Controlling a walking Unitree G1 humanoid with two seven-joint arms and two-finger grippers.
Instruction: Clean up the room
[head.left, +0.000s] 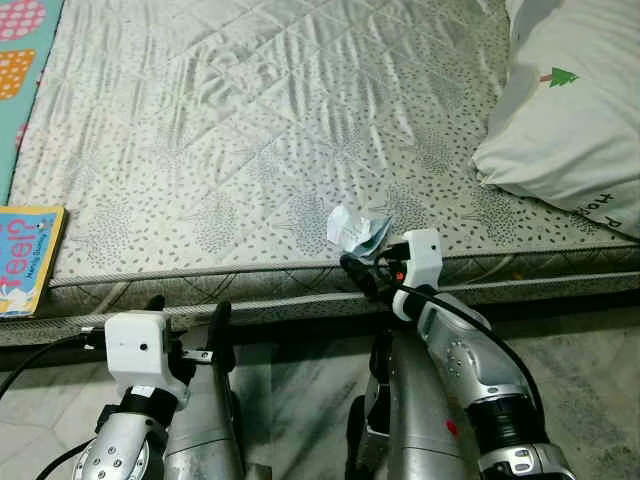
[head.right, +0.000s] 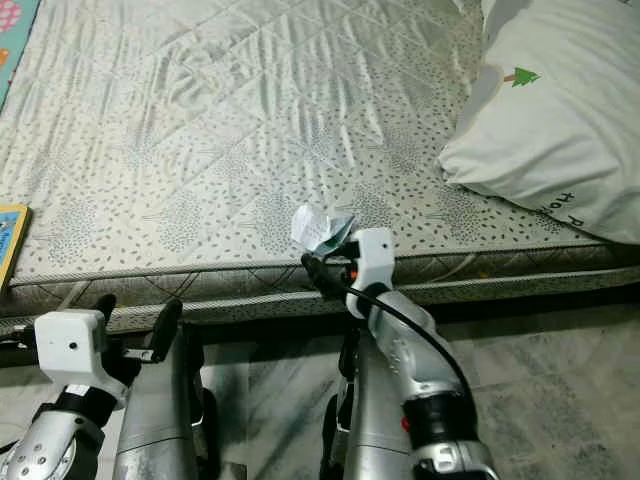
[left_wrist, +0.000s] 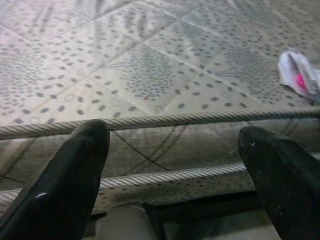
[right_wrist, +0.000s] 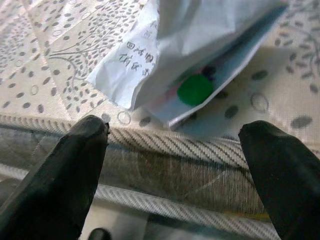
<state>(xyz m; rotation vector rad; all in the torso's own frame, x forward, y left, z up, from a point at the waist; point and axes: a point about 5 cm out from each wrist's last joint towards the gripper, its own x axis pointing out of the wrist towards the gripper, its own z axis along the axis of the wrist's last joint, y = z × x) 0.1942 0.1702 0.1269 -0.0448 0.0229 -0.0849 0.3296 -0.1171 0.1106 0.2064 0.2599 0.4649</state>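
Grey-green quilted fabric with a leafy print is spreading out in front of me, the mattress (head.left: 280, 150) lying low on the marble floor (head.left: 590, 370). Right at its near edge, a crumpled paper wrapper (head.left: 357, 230) is sitting on the quilted top, white with blue on its underside; my right wrist camera is picking up a green dot and some small printed characters on it (right_wrist: 200, 55). I'm holding my right gripper (head.left: 372, 268) up against the mattress edge, just below and beside that wrapper, and its two black fingers (right_wrist: 55, 175) are standing wide apart with the piped seam between them, nothing pinched, the paper lying just past the tips. My left gripper (head.left: 190, 320) is hanging higher, in front of the mattress side and well apart from the wrapper; its fingers (left_wrist: 60, 185) are also spread open and empty, pointing at the corded seam, and from that wrist I'm catching the wrapper (left_wrist: 299, 75) off to one side, showing a bit of pink. A white pillow (head.left: 570, 110) with a small green tree printed on it is resting on the far right corner of the mattress. On my left, a children's book (head.left: 25, 258) with a yellow edge is lying on the mattress at its near edge, and a teal play mat (head.left: 25, 50) with pink and orange patches is running along that same side
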